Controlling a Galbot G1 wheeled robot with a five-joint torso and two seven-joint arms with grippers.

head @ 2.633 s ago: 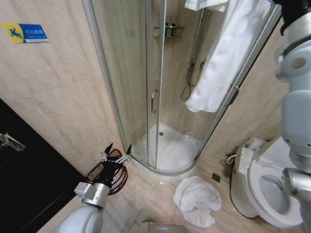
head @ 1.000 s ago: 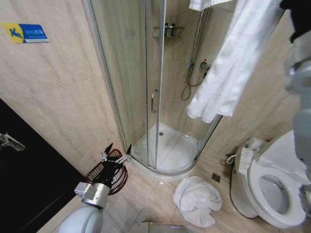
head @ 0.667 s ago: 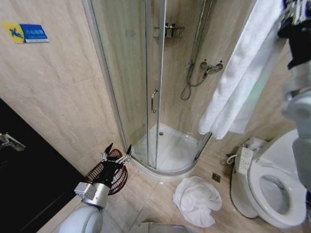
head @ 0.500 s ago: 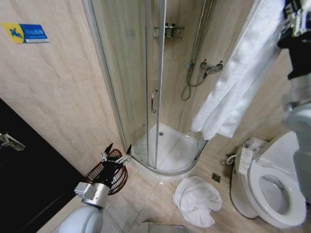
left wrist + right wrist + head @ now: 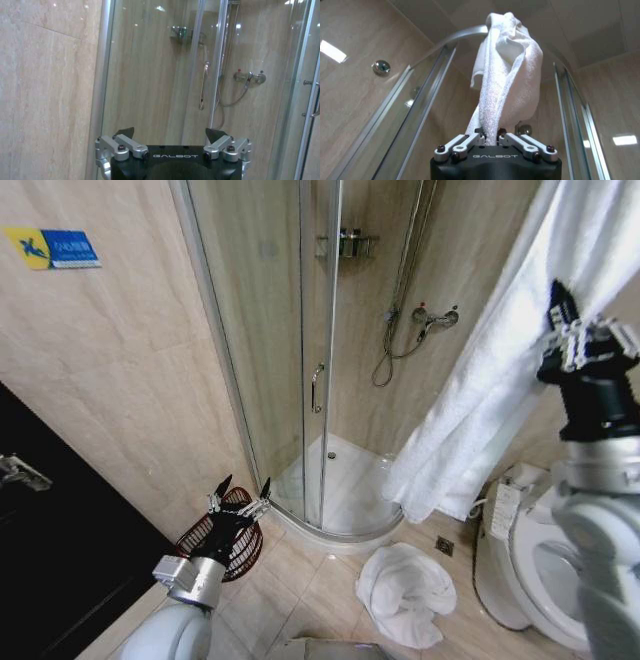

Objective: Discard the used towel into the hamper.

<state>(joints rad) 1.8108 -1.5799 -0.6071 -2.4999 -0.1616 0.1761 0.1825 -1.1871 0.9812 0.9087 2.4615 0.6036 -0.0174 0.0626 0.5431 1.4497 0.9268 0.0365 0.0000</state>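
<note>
The white towel (image 5: 500, 370) is being held up high on the right side, a long terry-cloth sheet draped down in front of the curved glass shower enclosure (image 5: 300, 360), its lower end hanging just above the toilet (image 5: 535, 565). It's being pinched by the right gripper (image 5: 585, 345); in the right wrist view the fingers are closed tight on a bunched fold of the towel (image 5: 507, 67), with the rest rising above them to the enclosure's top rail. The hamper (image 5: 222, 532), a dark red-brown openwork basket with thin ribs, is sitting on the tiled floor by the wall at lower left, well apart from the towel. The left gripper (image 5: 240, 502) is being kept right above the hamper's rim with its fingers spread open. A second white towel (image 5: 405, 592) is lying crumpled on the floor between the shower base and the toilet. Compared with a couple of seconds back, the right gripper has been brought lower and the towel is hanging lower and more rightward; the left gripper and hamper haven't budged.
</note>
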